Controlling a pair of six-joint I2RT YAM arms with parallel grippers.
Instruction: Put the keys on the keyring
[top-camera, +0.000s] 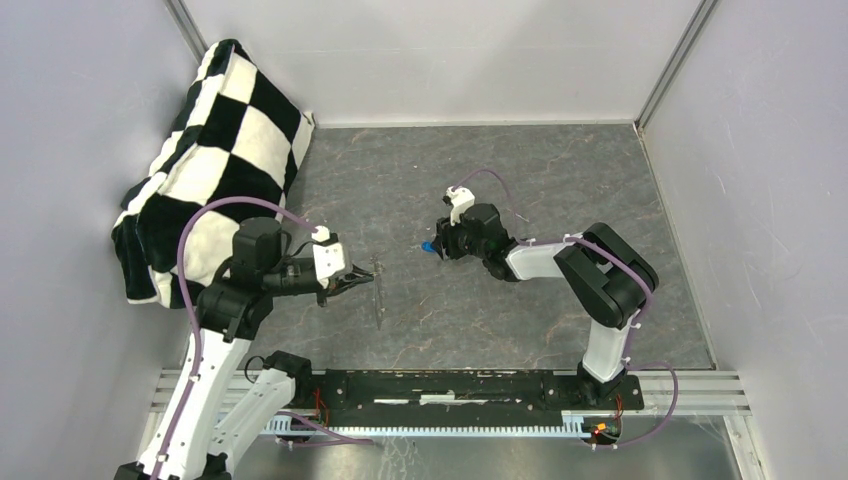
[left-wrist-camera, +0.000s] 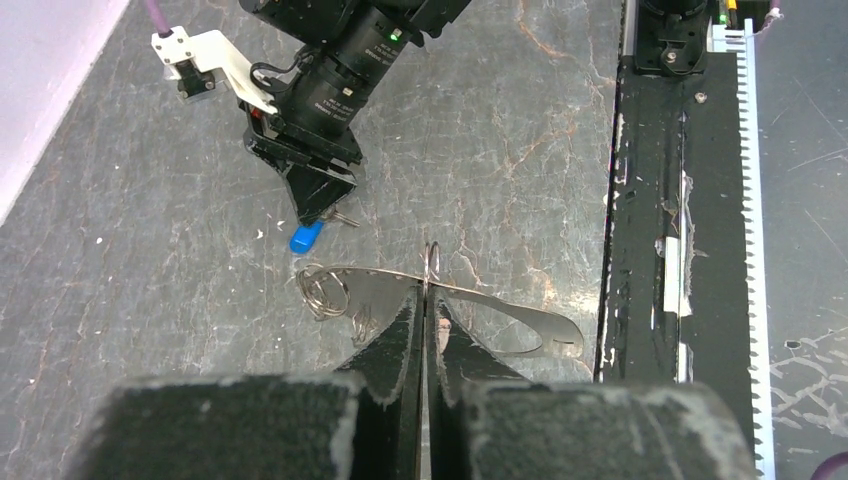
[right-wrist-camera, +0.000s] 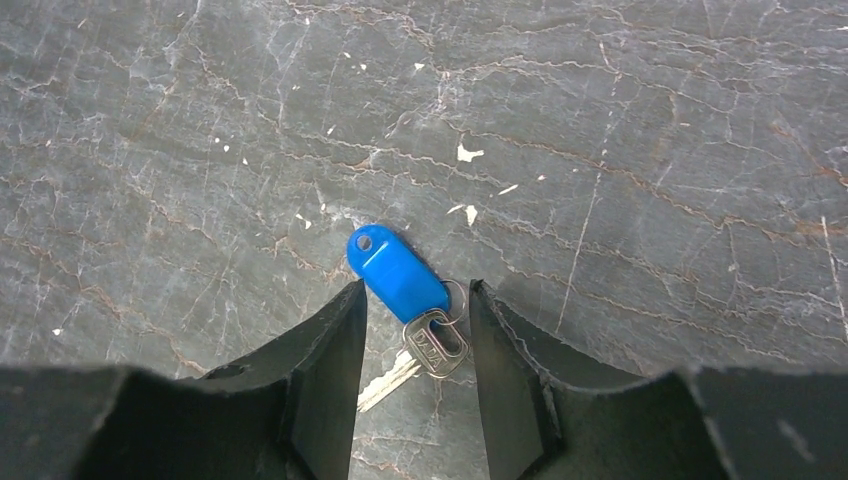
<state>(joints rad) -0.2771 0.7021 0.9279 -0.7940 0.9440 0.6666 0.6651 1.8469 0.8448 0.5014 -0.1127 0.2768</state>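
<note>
The keyring (left-wrist-camera: 497, 302) is a thin grey metal loop with small wire rings at one end; it also shows in the top view (top-camera: 378, 290). My left gripper (left-wrist-camera: 428, 290) is shut on the loop's middle and shows in the top view (top-camera: 352, 281). The blue-headed key (right-wrist-camera: 398, 272) lies flat on the table, its metal blade (right-wrist-camera: 420, 362) pointing towards the wrist. My right gripper (right-wrist-camera: 416, 292) is open, one finger (right-wrist-camera: 320, 360) on each side of this key, low over the table. It also shows in the top view (top-camera: 440, 248). The green-headed key is out of view.
A black-and-white checkered cloth (top-camera: 215, 150) is heaped at the back left against the wall. The arms' black base rail (top-camera: 470, 388) runs along the near edge. Grey walls close in the left, back and right sides.
</note>
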